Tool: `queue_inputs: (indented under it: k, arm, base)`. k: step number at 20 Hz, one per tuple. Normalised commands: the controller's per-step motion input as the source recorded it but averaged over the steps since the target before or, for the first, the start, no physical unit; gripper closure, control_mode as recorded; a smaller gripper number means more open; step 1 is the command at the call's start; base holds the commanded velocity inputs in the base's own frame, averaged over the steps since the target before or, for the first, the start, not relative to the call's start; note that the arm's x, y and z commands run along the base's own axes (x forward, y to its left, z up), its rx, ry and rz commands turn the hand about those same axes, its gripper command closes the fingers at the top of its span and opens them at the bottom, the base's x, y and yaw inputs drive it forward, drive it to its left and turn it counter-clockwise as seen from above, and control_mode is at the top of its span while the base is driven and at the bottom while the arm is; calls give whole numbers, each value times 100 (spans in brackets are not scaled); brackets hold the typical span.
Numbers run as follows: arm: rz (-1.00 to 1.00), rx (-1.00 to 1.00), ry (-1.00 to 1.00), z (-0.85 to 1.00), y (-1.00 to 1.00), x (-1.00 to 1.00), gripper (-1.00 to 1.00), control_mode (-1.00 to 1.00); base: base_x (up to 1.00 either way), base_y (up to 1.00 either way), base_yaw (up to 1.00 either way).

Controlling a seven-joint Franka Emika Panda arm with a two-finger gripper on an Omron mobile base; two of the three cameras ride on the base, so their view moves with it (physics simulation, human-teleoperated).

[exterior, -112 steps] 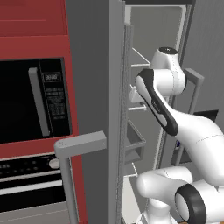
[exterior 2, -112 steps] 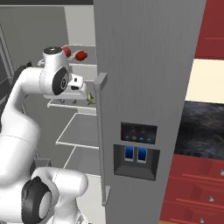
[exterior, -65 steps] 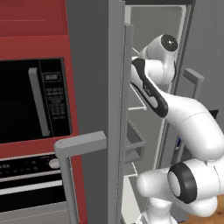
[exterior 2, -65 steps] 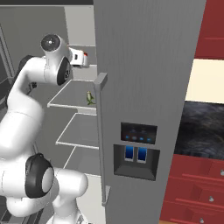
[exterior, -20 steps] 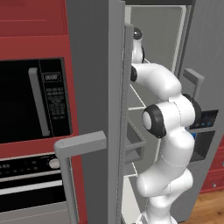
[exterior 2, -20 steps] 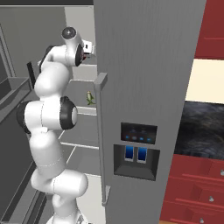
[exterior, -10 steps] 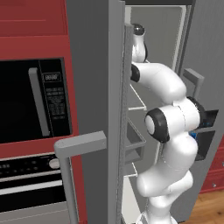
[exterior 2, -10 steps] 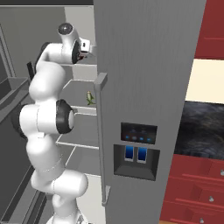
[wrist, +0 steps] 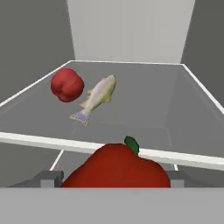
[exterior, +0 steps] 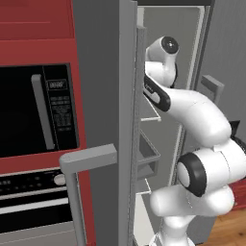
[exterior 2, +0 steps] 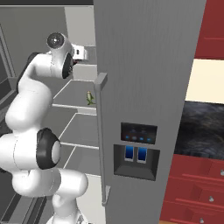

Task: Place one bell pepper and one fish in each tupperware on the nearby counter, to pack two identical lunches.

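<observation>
On the fridge shelf (wrist: 144,105), a second bell pepper (wrist: 67,85) lies left of a fish (wrist: 98,95); the gripper (wrist: 114,178) carries the near bell pepper (wrist: 117,168) between wide-spread fingers. To withdraw well, I'd back straight out, clearing the shelf edge before swinging toward the counter.

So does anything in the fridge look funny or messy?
Nothing is spilled or broken. One bell pepper and a fish lie loose on the glass shelf, with no plate or box under them. Another bell pepper sits right between the gripper's fingers. A fish lies alone on a lower shelf.
</observation>
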Motion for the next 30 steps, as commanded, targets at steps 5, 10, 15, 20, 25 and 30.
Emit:
queue_inputs:
  k: [5,10,15,20,25,30]
  arm:
    - [8,0,1,7,-42,-100,100,-100]
    - [8,-1,8,0,-13,-100,100,-100]
    - [5,-8,11,0,0,-100,100,-100]
    - [1,-8,14,-3,0,-100,100,-100]
    - [0,-2,16,-20,-24,-71,100,100]
    - [0,0,0,0,0,0,100,100]
  base:
    - [0,0,0]
    - [0,0,0]
    - [0,0,0]
    - [0,0,0]
    - [-20,-13,0]
    - [-99,-97,0]
